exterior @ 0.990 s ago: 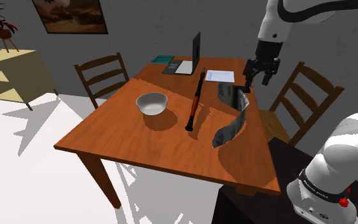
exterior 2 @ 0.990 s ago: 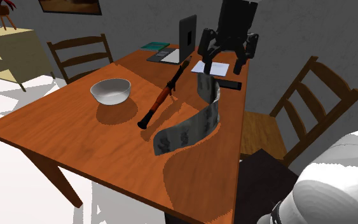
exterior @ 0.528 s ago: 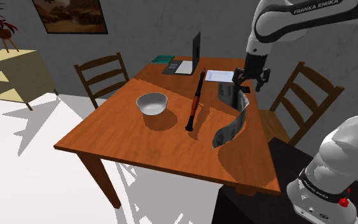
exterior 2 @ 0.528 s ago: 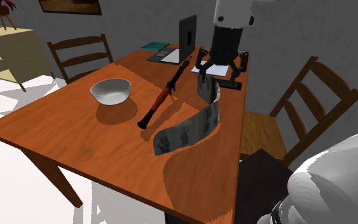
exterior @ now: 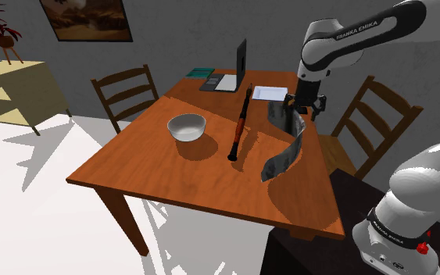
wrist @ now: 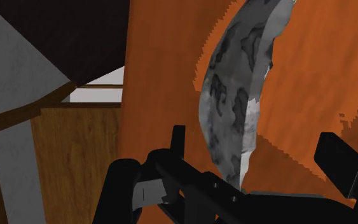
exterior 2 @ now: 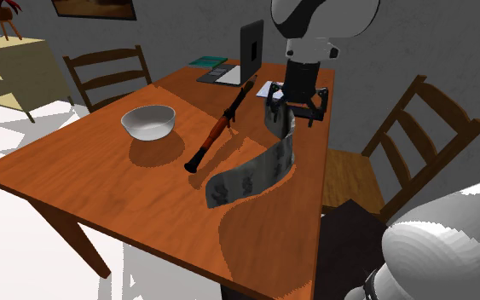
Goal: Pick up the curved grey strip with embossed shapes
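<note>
Hand [wrist: 257,143] wide open, fingers either side of strip's [wrist: 234,95] end, gripping nothing. Strip stands on edge on desk [exterior: 171,172], curved, between rod [exterior: 239,125] and chair-side edge.

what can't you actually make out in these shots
Shoulder view: the part of the strip at the gripper, partly hidden by the gripper.
Wrist view: the strip's near end, covered by the gripper's black body.
Shoulder view: what the laptop displays, since it is seen nearly edge-on.
Shoulder view: the wall picture, cut off by the top edge.
</note>
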